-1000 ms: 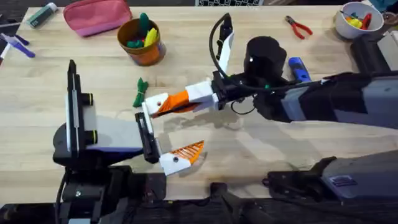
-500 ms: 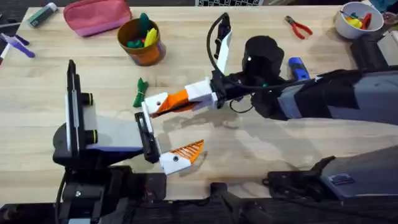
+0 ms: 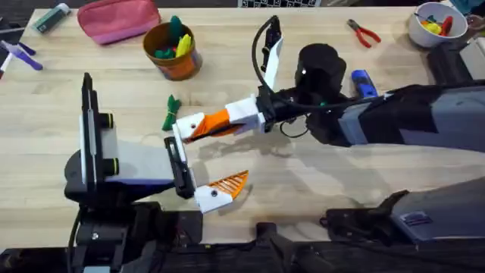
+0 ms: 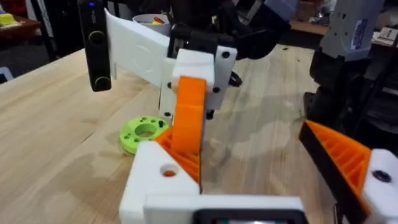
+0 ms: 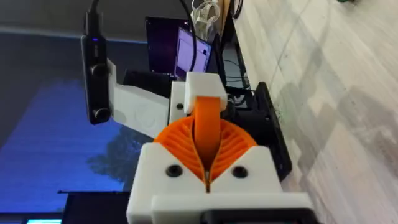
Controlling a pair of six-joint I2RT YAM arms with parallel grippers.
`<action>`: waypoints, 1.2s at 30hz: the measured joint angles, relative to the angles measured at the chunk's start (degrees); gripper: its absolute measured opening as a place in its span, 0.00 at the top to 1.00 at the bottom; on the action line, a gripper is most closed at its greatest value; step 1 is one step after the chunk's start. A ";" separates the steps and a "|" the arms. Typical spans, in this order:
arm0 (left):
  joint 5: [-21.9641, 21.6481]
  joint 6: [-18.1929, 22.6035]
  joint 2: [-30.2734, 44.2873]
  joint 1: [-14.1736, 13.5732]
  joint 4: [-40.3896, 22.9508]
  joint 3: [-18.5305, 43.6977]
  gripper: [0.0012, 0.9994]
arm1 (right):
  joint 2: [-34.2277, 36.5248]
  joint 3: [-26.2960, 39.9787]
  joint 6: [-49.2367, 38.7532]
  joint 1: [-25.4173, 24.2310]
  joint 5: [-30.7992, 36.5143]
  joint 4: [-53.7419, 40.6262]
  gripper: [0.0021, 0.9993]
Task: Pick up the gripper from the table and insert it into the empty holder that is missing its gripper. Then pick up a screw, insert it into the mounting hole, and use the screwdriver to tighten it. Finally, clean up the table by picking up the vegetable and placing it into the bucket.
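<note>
My right gripper reaches across the middle and is shut on the orange gripper. It presses the piece against the white holder, the far finger mount of my left gripper. In the left wrist view the gripper stands in the holder. My left gripper is open, and its other finger carries an orange ribbed pad. The green vegetable lies just beyond the holder. The orange bucket stands at the back with toy pieces inside. The blue screwdriver shows behind the right arm. No screw can be made out.
A pink pouch lies at the back left, red pliers and a white bowl at the back right. A black cylinder is part of the right arm. A green disc lies on the table near the holder.
The right arm has edged very slightly left. Its gripper stays at the holder, still shut on the orange piece. The left arm has not moved.
</note>
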 joint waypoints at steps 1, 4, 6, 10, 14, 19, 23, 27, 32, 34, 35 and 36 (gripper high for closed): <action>0.00 0.00 0.00 0.00 0.00 0.00 0.01 | 0.00 0.00 0.00 0.00 0.00 0.00 0.99; 0.00 0.01 0.00 0.00 0.00 0.00 0.01 | 0.00 0.00 0.00 0.00 0.00 0.00 0.99; 0.00 0.00 0.00 0.00 0.00 0.00 0.01 | 0.00 0.00 0.00 0.00 0.00 0.00 0.99; -0.03 0.02 0.00 0.00 0.02 0.00 0.01 | 0.00 0.00 0.05 0.00 -0.01 -0.05 0.97; 0.45 0.23 0.00 -0.30 -0.06 0.00 0.01 | 0.58 0.00 -0.17 0.55 0.09 -0.37 0.39; 0.48 0.24 0.00 -0.33 -0.07 0.00 0.01 | 0.96 0.00 -0.42 0.87 0.09 -0.46 0.01; 0.50 0.24 0.00 -0.33 -0.07 0.00 0.01 | 0.96 0.00 -0.42 0.87 0.10 -0.48 0.01; 0.59 0.24 0.00 -0.33 -0.07 0.00 0.01 | 0.96 0.00 -0.50 0.87 0.09 -0.50 0.01; 0.66 0.24 0.00 -0.33 -0.07 0.00 0.01 | -1.05 0.02 -3.52 0.14 0.15 -6.12 0.01; 0.66 0.24 0.00 -0.33 -0.07 0.00 0.01 | -4.25 0.16 -6.25 -1.05 0.28 -14.04 0.01; 0.66 0.24 0.00 -0.33 -0.07 0.00 0.01 | -6.41 0.58 -8.50 -1.96 0.67 -20.25 0.01; 0.66 0.24 0.00 -0.33 -0.09 0.00 0.01 | -8.67 1.13 -10.79 -2.99 1.40 -26.70 0.01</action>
